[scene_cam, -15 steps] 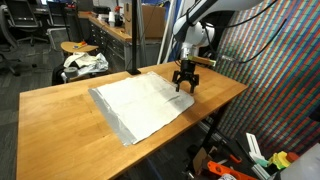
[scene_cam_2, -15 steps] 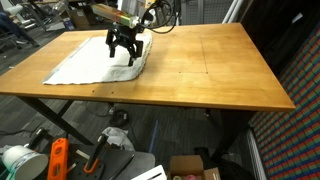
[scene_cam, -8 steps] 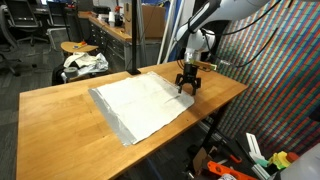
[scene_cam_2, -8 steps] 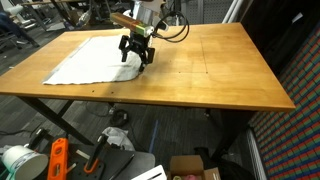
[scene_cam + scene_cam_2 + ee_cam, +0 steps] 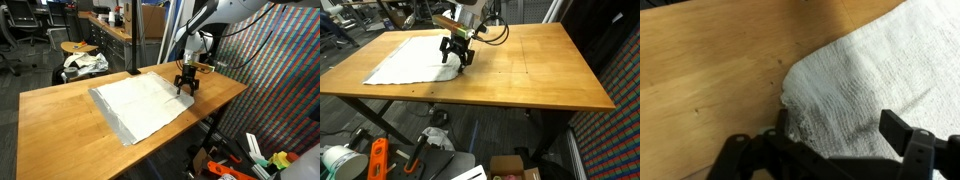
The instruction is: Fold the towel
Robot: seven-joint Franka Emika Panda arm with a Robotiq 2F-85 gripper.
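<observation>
The towel is a large white cloth lying flat on the wooden table; it also shows in the second exterior view. My gripper hangs low over the towel's corner near the table edge, jaws spread wide, and appears as a dark claw at the cloth's near corner. In the wrist view the towel's rounded corner lies between the open fingers, with bare wood to its left. Nothing is clamped.
A stool with a white-and-dark fabric bundle stands behind the table. Boxes and tools lie beside the table. A patterned wall panel stands close beside the table edge by the arm.
The gripper has shifted slightly over the towel's corner by the table edge and dropped lower. The towel has not moved.
</observation>
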